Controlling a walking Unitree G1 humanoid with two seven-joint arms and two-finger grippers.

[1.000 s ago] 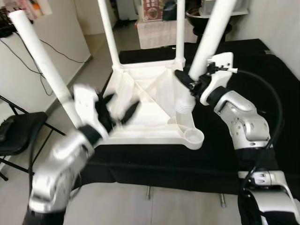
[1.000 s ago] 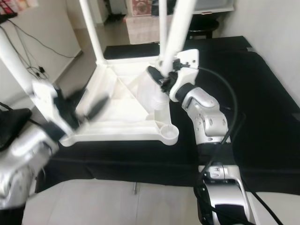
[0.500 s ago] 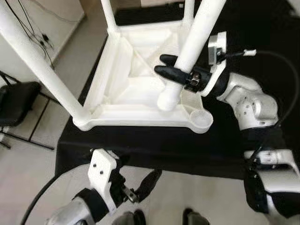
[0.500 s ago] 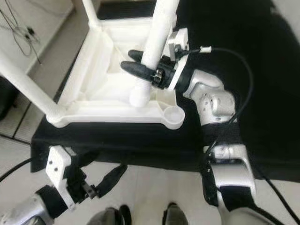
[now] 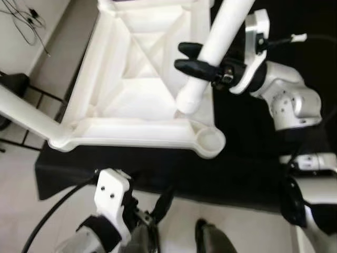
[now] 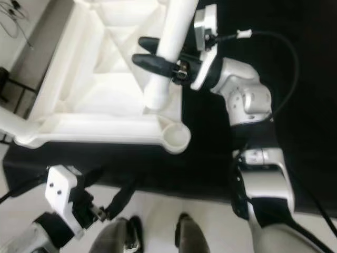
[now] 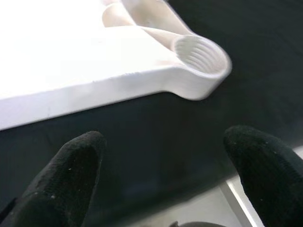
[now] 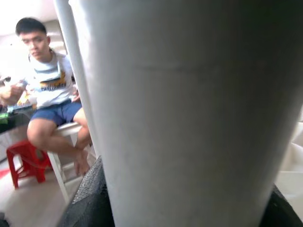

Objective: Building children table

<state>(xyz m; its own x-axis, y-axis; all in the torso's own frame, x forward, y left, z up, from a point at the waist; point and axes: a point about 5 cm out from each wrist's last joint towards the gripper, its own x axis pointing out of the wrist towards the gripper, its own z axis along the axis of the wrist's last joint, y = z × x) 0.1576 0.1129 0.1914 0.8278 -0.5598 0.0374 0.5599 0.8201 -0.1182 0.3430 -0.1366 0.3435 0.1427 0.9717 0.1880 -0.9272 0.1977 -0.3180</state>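
- The white table (image 5: 142,79) lies upside down on a black cloth (image 5: 247,126), its ribbed underside facing up.
- The right gripper (image 5: 196,59) comes in from the robot's right over the table's near right part, and its two black fingers (image 5: 190,66) pinch a loose white leg (image 5: 216,47), one on each side.
- That leg is tilted; its lower end (image 5: 184,104) hangs over the underside, just behind the near right corner.
- At that corner sits an open round socket (image 5: 209,142), threaded inside in the left wrist view (image 7: 199,54), with nothing in it.
- The leg's end is near the socket but apart from it.
- Another leg (image 5: 26,113) is already fixed at the table's near left corner and runs off toward the left edge.
- The left gripper (image 6: 108,203) is low, below the cloth's near edge over the pale floor (image 5: 31,211), well apart from the table.
- Its fingers (image 7: 71,170) are spread with nothing between them; through the gap the wrist camera sees the cloth and the socket corner.
- In the right wrist view the held leg (image 8: 189,113) is very close, and behind it a person (image 8: 47,94) sits on a white seat beside a red stool (image 8: 23,161).
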